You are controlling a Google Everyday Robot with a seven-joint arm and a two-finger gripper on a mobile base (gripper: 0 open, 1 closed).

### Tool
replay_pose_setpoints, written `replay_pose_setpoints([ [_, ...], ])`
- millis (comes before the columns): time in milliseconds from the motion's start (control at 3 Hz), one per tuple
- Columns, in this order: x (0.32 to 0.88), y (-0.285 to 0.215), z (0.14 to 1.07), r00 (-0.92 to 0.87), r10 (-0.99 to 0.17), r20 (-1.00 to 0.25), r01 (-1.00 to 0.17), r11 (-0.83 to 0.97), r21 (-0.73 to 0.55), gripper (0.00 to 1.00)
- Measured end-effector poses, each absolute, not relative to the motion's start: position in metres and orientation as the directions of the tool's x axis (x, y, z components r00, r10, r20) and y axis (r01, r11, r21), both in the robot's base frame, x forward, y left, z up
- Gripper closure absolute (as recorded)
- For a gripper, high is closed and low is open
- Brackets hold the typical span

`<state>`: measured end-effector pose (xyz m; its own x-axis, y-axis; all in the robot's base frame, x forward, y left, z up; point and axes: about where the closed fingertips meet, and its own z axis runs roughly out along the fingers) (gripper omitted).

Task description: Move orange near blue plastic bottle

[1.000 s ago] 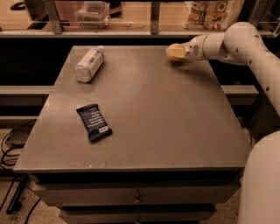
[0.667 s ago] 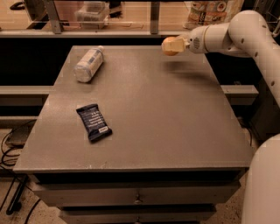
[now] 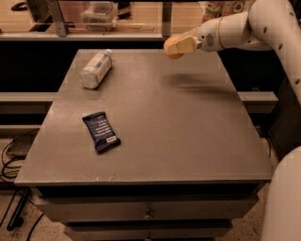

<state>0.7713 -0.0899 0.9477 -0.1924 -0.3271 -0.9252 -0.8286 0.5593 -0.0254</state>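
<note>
carried leftward, the orange [image 3: 168,47] sits pinched in the gripper [image 3: 178,46] above the table [image 3: 188,136] (blue plastic bottle [image 3: 95,70] well apart).

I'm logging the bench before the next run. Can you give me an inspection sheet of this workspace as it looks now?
Surface: grey table, flat top, with a shadow near the back right.
Job's things: orange held in the air above the back right of the table; bottle lying on its side at the back left, cap pointing to the back.
Clutter: dark blue snack bar lying flat at the front left.
Grippers: claw shut on the orange, above the back of the table and clear of the top.
Cables: dark cables on the floor left of the table.
Surroundings: drawers under the top; railing and a clear box behind.
</note>
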Motion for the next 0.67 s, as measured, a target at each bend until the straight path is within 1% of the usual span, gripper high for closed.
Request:
replay_pose_setpoints([
  [333,0.771,-0.090,0.948,-0.192,-0.327,-0.925,-0.829,0.559,-0.025,1.00],
  [667,0.762,-0.057,0.945,-0.164,-0.349,-0.923,-0.858,0.511,-0.040,1.00],
])
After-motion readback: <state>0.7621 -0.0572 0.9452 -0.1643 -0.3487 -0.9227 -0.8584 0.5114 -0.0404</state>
